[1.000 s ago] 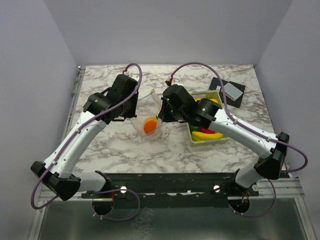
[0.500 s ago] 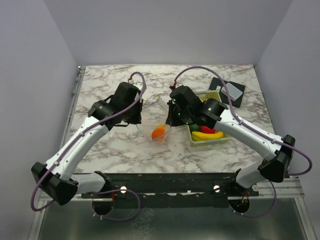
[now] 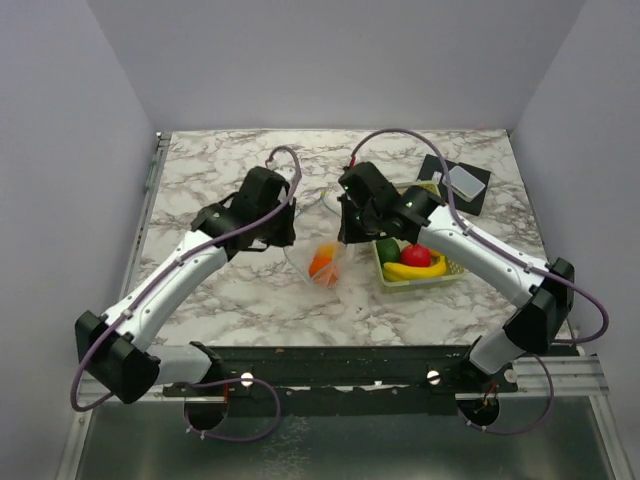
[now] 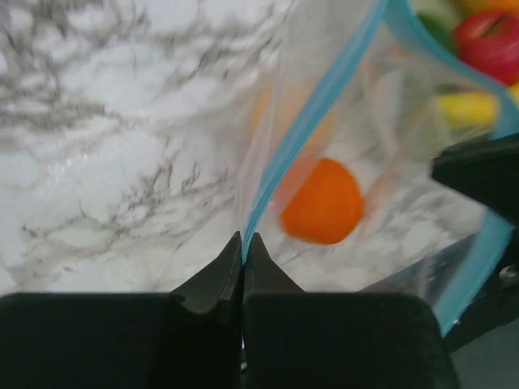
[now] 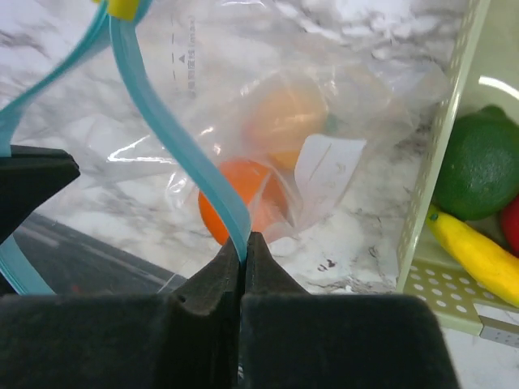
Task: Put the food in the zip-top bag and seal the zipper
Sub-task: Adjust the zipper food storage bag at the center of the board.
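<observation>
Marble tabletop (image 3: 220,290), white with grey veining, fills the workspace between plain pale walls, and both arms reach in over its middle. Between them hangs the zip-top bag (image 3: 325,262), held up by its mouth with its clear belly sagging; whether the bottom touches the marble I cannot tell. The left gripper (image 4: 243,243) is clenched, its two black fingertips pressed together with no gap, and the light blue zipper (image 4: 316,105) runs straight into that pinch. The right gripper (image 5: 244,243) is clamped the same way, fingertips tight on the blue strip at the opposite side of the mouth. The two lips of the strip stand apart, so the mouth gapes. Inside the bag lies an orange piece of food (image 4: 323,203), with a paler orange-yellow piece (image 5: 284,113) touching it just above. Just beside the bag, on the right arm's side, sits a pale yellow-green perforated basket (image 5: 442,162) holding a green round fruit (image 5: 482,166), a yellow banana (image 5: 478,255) and a red round fruit (image 3: 416,256).
</observation>
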